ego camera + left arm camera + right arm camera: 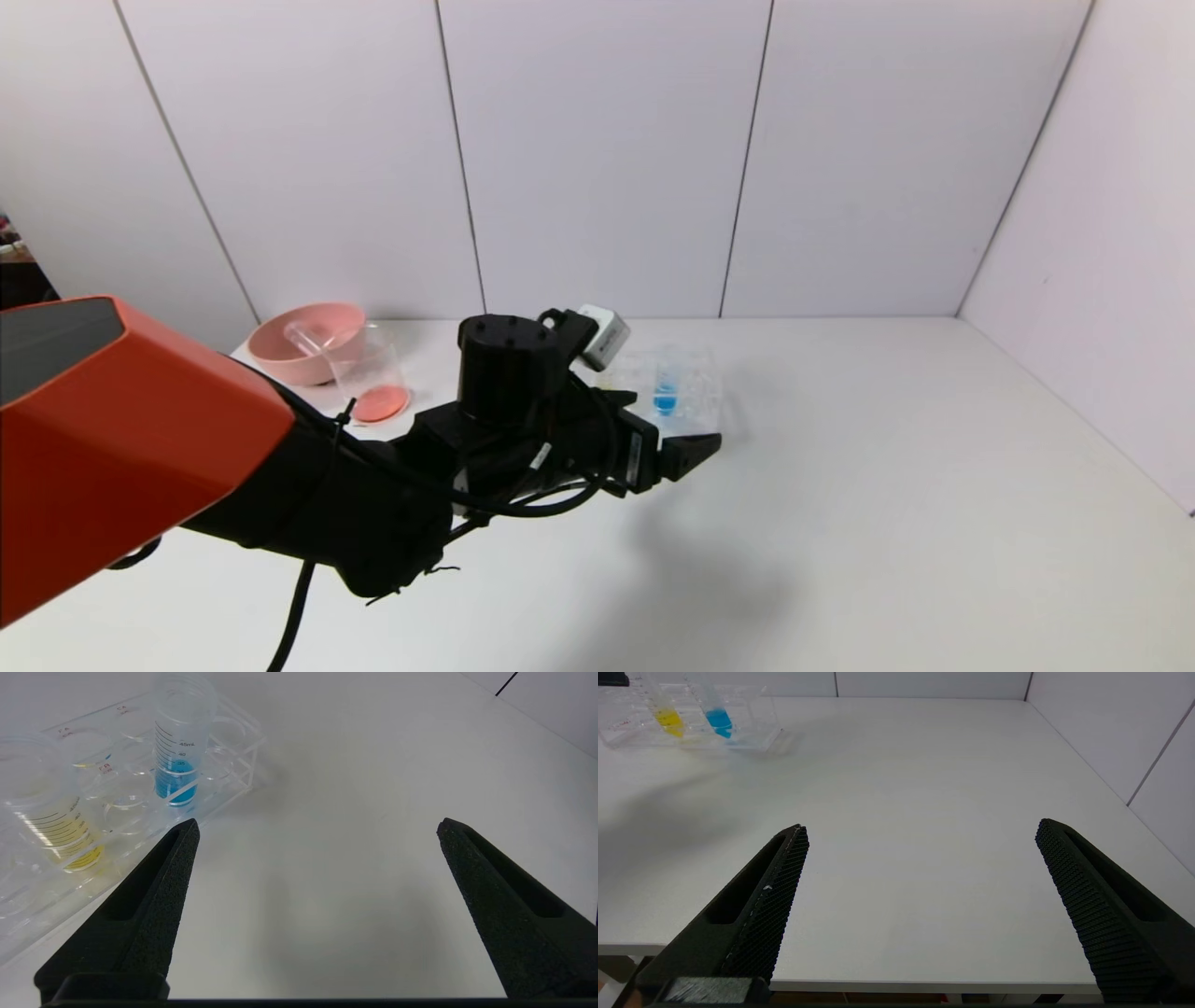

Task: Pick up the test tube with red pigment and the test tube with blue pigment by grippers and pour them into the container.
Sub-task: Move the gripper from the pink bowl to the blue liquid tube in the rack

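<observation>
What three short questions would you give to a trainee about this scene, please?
1. True or false: the left gripper holds the blue tube.
2. Which colour is the liquid in the beaker? A yellow, B red, C blue.
3. Fill in: the rack holds the blue tube and a ____ tube.
Key: 1 false, its jaws stand open and empty. 2 B. 3 yellow; the yellow tube stands there.

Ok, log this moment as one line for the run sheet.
left gripper: open, empty, near rack | right gripper: open, parked at table edge | blue tube: in rack | beaker: red liquid inside
</observation>
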